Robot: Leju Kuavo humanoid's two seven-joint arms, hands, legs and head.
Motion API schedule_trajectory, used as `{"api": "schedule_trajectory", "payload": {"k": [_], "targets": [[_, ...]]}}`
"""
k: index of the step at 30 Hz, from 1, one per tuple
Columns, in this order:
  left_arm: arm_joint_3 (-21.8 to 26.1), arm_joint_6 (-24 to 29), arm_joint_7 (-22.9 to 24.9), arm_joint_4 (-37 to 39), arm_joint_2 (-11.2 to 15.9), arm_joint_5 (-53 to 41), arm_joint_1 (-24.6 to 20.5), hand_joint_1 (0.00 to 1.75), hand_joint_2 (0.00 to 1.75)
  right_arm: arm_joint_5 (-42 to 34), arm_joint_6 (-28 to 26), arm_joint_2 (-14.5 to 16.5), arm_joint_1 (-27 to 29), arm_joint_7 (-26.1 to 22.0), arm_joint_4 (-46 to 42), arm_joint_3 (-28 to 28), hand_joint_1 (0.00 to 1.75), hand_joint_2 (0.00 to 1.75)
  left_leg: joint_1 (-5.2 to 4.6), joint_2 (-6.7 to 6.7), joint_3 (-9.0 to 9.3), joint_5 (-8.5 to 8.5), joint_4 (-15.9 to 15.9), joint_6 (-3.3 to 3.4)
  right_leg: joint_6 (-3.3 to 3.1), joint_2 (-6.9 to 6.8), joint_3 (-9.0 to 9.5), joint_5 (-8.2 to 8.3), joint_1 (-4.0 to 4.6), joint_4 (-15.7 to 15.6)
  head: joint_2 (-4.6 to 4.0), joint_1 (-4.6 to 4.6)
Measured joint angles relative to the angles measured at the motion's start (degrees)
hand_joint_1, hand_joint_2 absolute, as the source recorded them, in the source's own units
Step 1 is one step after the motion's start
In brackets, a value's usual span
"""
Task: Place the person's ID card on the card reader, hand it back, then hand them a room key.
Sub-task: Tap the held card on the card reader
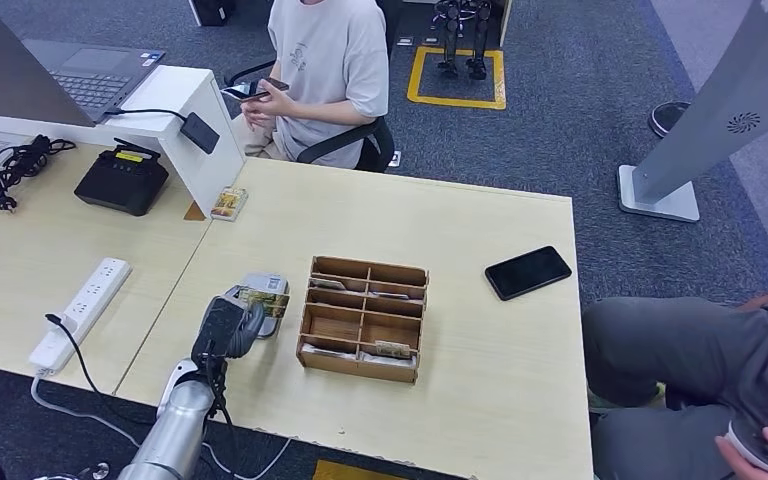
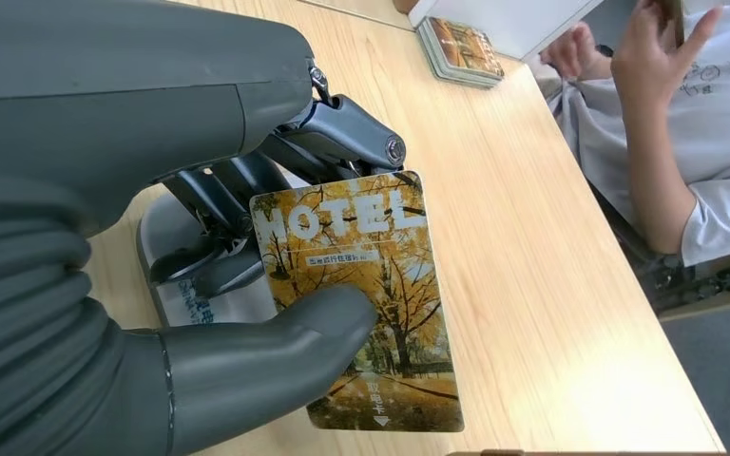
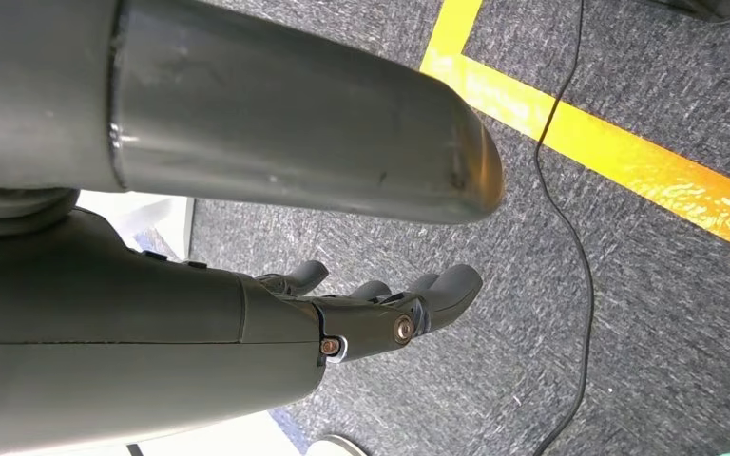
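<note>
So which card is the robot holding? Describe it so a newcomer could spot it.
On the light wooden desk, left of the wooden compartment box, the left robot hand holds a card over the grey reader. It shows yellow autumn trees and the word MOTEL.

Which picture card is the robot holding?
The MOTEL card with yellow trees, pinched in the left hand. The other cards lie stacked by the white stand, untouched.

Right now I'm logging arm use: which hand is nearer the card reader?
Left. The left hand holds the motel card right over the card reader; the right hand hangs above the floor.
</note>
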Motion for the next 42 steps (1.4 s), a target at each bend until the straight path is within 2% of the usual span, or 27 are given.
{"api": "schedule_trajectory", "payload": {"k": [29,42], "targets": [[-0.39,1.54,0.98,-2.20,0.40,0.16,2.05,1.75,1.75,0.78,-0.12,0.14,0.14,0.37,0.02,0.92,0.00,0.00,0.00,0.00,0.00,0.00,0.00,0.00,0.00,0.00,0.01,0.00,0.00,0.00,0.00,0.01],[-0.15,1.52,1.20,-3.84,1.47,2.06,2.19,1.75,1.75,0.78,-0.15,0.23,0.21,0.52,0.02,1.93,0.00,0.00,0.00,0.00,-0.01,0.00,0.00,0.00,0.00,0.00,0.01,0.00,0.00,0.00,0.00,0.01]]}}
